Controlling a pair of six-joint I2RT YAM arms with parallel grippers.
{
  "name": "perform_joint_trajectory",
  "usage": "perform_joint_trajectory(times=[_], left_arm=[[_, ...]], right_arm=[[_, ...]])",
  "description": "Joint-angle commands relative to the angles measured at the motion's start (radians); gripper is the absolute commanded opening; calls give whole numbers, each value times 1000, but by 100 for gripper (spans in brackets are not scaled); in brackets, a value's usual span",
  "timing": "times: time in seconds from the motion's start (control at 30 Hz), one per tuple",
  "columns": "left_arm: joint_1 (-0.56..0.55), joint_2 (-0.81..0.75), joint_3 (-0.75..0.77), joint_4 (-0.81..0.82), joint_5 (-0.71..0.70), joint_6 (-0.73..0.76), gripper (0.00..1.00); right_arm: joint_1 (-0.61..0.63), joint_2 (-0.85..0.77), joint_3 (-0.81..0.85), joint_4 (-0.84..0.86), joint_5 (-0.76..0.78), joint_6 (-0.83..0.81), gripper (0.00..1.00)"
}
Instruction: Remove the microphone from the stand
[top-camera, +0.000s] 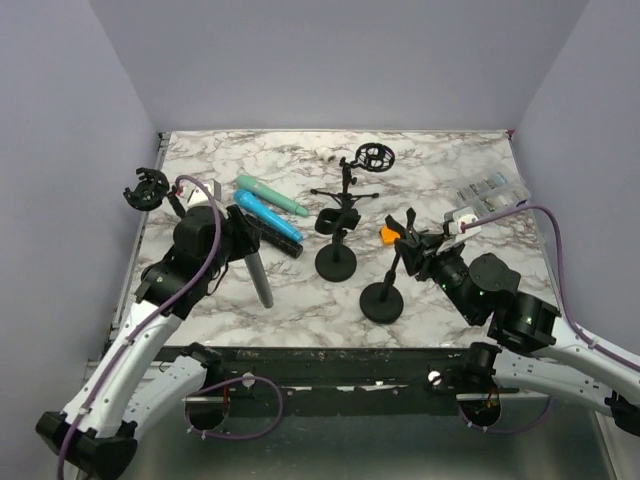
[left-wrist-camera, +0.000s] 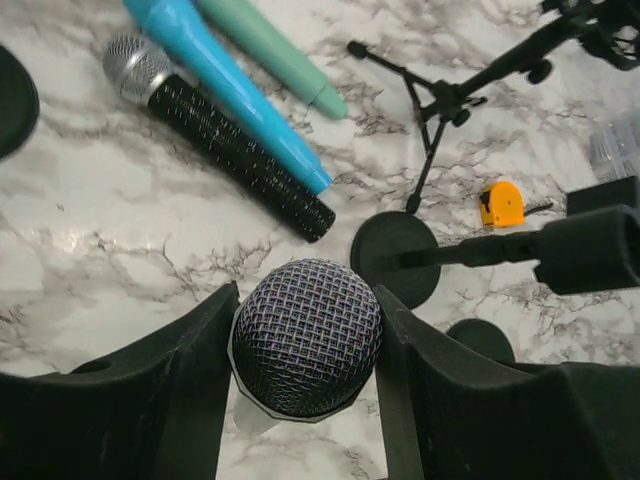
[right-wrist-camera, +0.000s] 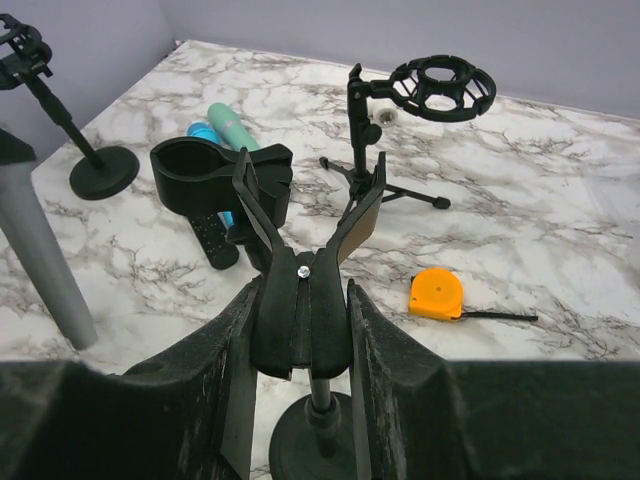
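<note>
My left gripper (top-camera: 243, 232) is shut on the mesh head of a grey microphone (top-camera: 260, 275). The head (left-wrist-camera: 305, 335) sits tight between both fingers. The microphone stands nearly upright, clear of any stand, with its handle end (right-wrist-camera: 70, 310) low by the tabletop. My right gripper (top-camera: 408, 243) is shut on the black spring clip (right-wrist-camera: 303, 290) of a small round-base stand (top-camera: 381, 302). That clip holds no microphone. A second black stand (top-camera: 336, 262) with an empty round holder (right-wrist-camera: 195, 170) stands between the two grippers.
Teal (top-camera: 270, 195), blue (top-camera: 270, 217) and black (top-camera: 282, 241) microphones lie at the back left. A tripod stand with a shock mount (top-camera: 375, 155) is behind. An orange tape measure (top-camera: 389, 234), a clear plastic pack (top-camera: 490, 190) and another stand (top-camera: 148, 188) at far left are also there.
</note>
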Motion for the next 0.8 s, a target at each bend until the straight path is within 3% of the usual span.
perform_joint_trajectory(times=[0.0, 0.43, 0.6, 0.77], left_arm=[[199, 30, -124, 106, 305, -262, 0], [461, 115, -399, 289, 297, -727, 0], [498, 142, -479, 385, 204, -843, 0], [548, 239, -514, 470, 239, -901, 3]], right_arm=[[0, 1, -30, -46, -1, 14, 1], [0, -7, -32, -45, 6, 18, 1], [0, -6, -32, -45, 5, 20, 1], [1, -7, -32, -45, 2, 20, 1]])
